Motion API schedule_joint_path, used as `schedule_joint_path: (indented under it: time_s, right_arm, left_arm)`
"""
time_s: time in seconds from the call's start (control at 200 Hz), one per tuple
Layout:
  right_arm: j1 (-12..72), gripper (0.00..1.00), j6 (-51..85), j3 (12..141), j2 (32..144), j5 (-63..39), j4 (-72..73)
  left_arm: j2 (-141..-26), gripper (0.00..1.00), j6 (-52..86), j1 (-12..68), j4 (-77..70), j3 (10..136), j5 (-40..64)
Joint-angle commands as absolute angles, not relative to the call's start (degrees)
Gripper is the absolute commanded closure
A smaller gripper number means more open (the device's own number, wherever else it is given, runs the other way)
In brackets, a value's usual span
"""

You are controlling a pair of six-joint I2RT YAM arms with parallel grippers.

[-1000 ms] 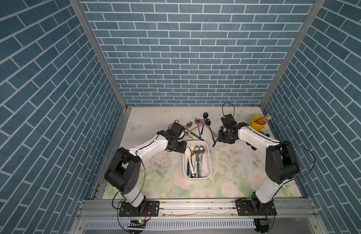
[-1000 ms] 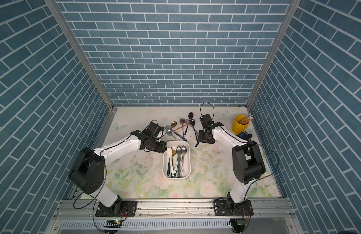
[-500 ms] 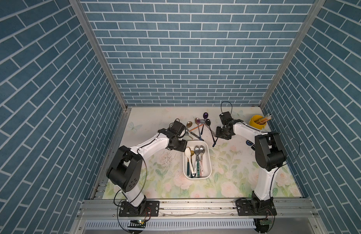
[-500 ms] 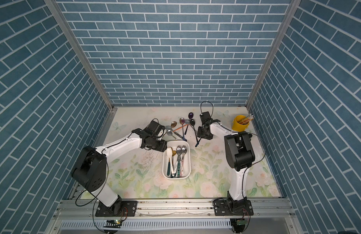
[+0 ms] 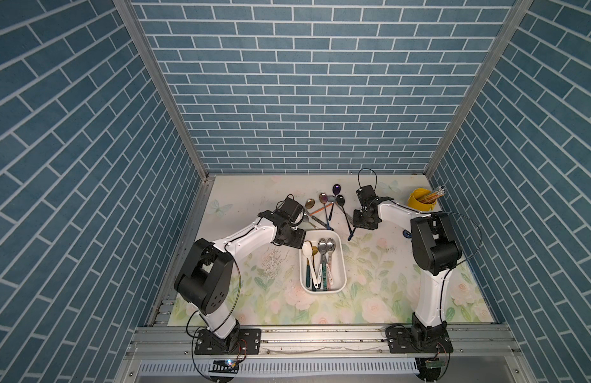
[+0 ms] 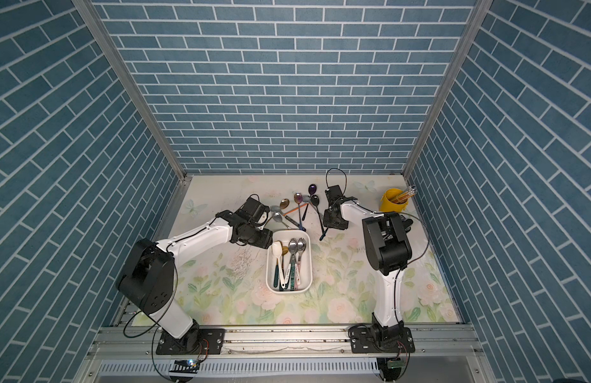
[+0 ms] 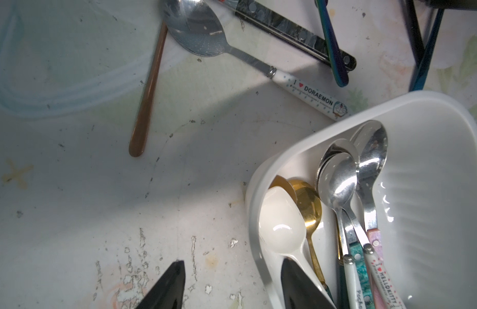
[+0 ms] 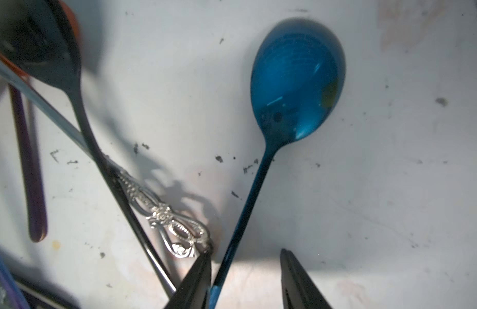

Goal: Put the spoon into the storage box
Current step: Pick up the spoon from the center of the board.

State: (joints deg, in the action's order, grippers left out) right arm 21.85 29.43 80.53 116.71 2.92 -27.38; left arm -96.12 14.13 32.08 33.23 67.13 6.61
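Straddling the blue spoon [image 8: 296, 80], the right hand [image 8: 245, 252] looks spread (left hand [image 7: 232, 262] too); next: pinch, lift into storage box [image 5: 342, 265].

- I see the blue spoon [image 8: 296, 80] as mirror-glossy tinted metal.
- The storage box [image 7: 432, 149] looks like smooth white plastic with a faint sheen.
- The table cover [image 7: 71, 200] is matt, its print scuffed and flaking.

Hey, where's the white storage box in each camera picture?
Top view: storage box in the middle of the table.
Top view: storage box in the middle too.
Left wrist: storage box, its wall straddled by the left pincer.
Right wrist: not in it.
Shared landmark: white spoon lying in it.
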Motion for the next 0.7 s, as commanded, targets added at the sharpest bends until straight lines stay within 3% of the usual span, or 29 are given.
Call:
schedule_joint_path:
  time_s: [0.0,0.44,0.695]
  right_arm:
    - [22.1,0.61,27.0,80.4,119.0,4.3,-29.0]
    - [21.9,0.85,23.6,79.1,119.7,0.8,-30.4]
    - [21.9,0.95,22.2,80.7,117.5,1.8,-31.4]
  left_arm:
    - [-95.3,0.37,14.3,32.2,34.6,66.1,5.8]
    - [-95.4,0.37,15.3,32.1,35.2,65.5,5.1]
    - [-95.0,0.38,16.7,29.7,32.7,63.2,10.6]
